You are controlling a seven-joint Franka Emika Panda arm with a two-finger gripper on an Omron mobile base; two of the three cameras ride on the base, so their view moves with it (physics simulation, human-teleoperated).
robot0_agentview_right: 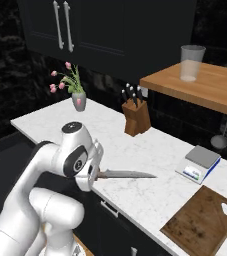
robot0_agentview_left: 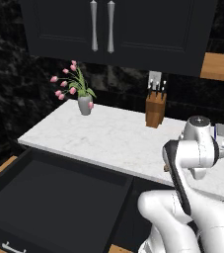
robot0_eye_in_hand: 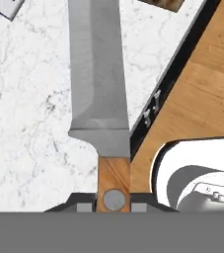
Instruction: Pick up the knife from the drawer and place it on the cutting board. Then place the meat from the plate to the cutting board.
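My gripper is shut on the knife and holds it level above the white marble counter, blade pointing right toward the cutting board. The hand view looks along the knife: its light wooden handle sits between my fingertips and the silver blade runs up over the marble. A brown corner of the cutting board shows at the top edge. The wide black drawer stands pulled open at the lower left, its inside bare. The meat and its plate are out of view.
A wooden knife block and a vase of pink tulips stand at the back of the counter. A small scale lies beyond the board. A glass rests on a wooden shelf. Dark cabinets hang overhead.
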